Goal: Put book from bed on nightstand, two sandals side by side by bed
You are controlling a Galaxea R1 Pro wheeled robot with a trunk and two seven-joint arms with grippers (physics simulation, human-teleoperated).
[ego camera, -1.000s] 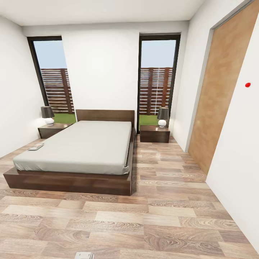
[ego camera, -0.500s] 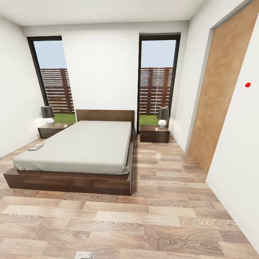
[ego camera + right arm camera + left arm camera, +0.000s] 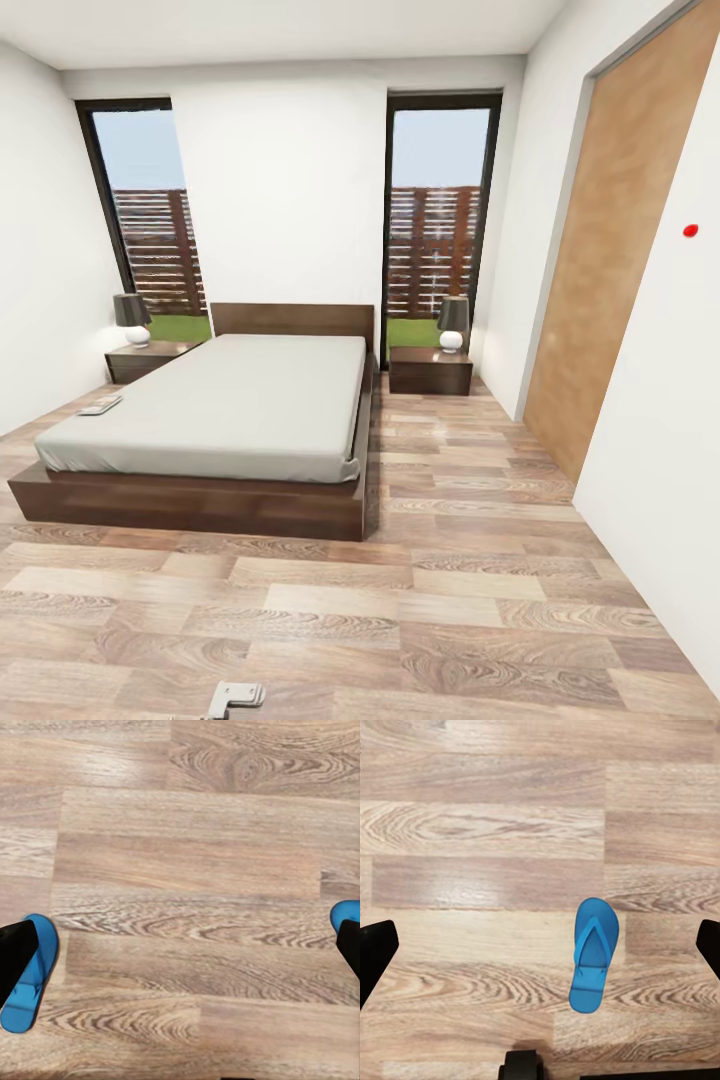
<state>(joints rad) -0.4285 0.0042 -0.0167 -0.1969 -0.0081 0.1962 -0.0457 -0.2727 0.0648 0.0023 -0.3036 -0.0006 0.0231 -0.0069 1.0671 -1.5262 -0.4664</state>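
L gripper (image 3: 540, 945): 2 black fingers (image 3: 375, 952) at opposite edges of the left wrist view, spread wide, released, nothing held between them. A blue sandal (image 3: 593, 954) lies flat on the wood planks (image 3: 472, 825) between the fingers, nearer 1 of them, not touched; elongated oval sole, Y-shaped strap.

R gripper (image 3: 180, 952): also spread wide and released, black fingers (image 3: 13, 952) at the frame edges, holding nothing. 1 blue sandal (image 3: 36, 967) shows partly behind 1 finger, and a blue edge (image 3: 343, 913) peeks past the other, prob. the 2nd sandal, too little visible to be sure. Contact w/ either can't be told.

Head view, left to right: nightstand (image 3: 150, 358), glossy dark brown, w/ a dark-shaded lamp (image 3: 133, 318) on top. Book (image 3: 101, 406) lies flat on the bed's (image 3: 215, 405) smooth light grey mattress, near its left edge; cover too small to read. Dark wood platform frame and headboard. 2nd nightstand (image 3: 430, 370) right of the bed w/ its own lamp (image 3: 453, 323). 2 tall dark-framed windows (image 3: 437, 220) behind. Tan door panel (image 3: 620, 240) on the right wall. A small grey metal part (image 3: 232, 697) at the bottom edge of the view, likely part of the robot.
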